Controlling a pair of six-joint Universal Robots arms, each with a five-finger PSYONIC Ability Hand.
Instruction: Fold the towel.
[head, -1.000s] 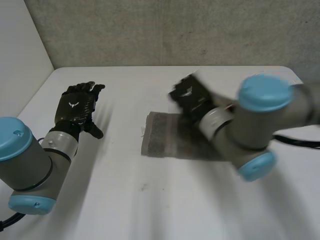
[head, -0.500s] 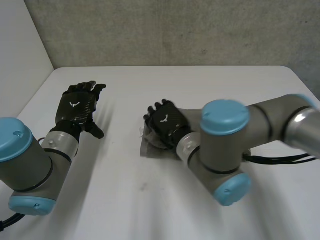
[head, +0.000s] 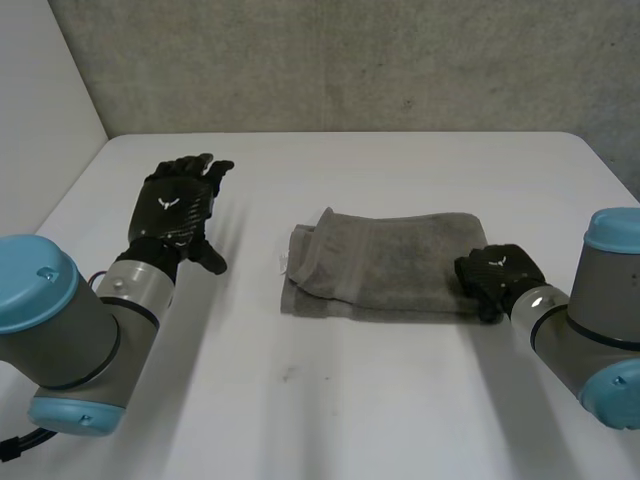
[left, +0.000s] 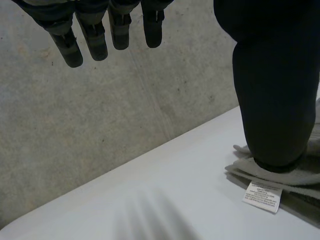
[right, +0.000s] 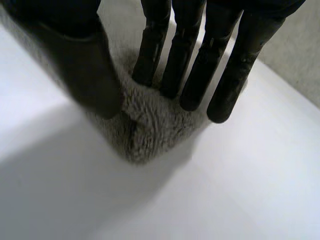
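A grey towel lies folded in a long strip at the middle of the white table, its left end rumpled, with a white label at that end. My right hand is at the towel's right end, on the near corner. In the right wrist view its fingers press down on the towel and the thumb closes on the corner from the other side, bunching the cloth between them. My left hand hovers open well to the left of the towel, fingers straight and holding nothing.
A grey concrete wall runs along the table's far edge, and a white wall stands at the left. Bare tabletop lies in front of the towel and between it and my left hand.
My right hand swept from over the towel's middle to its left end, then back to the right end's near corner. The towel's full length now shows. My left hand edged slightly right.
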